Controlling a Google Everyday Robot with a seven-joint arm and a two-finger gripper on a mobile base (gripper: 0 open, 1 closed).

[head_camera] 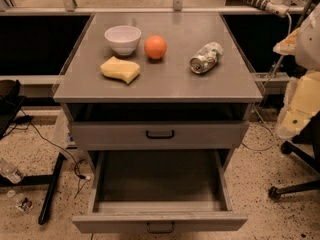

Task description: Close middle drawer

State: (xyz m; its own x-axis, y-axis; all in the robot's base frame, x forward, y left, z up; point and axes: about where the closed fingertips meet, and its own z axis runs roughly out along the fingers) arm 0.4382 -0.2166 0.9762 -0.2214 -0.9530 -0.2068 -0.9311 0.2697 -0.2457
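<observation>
Four loose items sit on the grey cabinet top (165,86), from left to right a yellow sponge (120,69), a white bowl (123,38), an orange (155,47) and a crushed can (205,58), all clear of the job below. Under them the top drawer (115,134) stands slightly out. Beneath it the middle drawer (115,223) is pulled far toward the near edge of the scene, its tray bare. Its flat front, with a small dark handle (160,227) at centre, is the nearest thing in view. That front runs left to right, while the drawer slides near to far, so closing it looks to call for a straight push on the front toward the far side.

At the right edge of the scene hangs the robot's pale arm. Its gripper (289,121) is beside the cabinet's right flank, higher than the top drawer, and appears to touch nothing. Whether the gripper is parted or pressed together cannot be told. The drawer front lies to the gripper's left and nearer, well apart from it. The gripper would probably have to come round to the near side of that front before any push could count
</observation>
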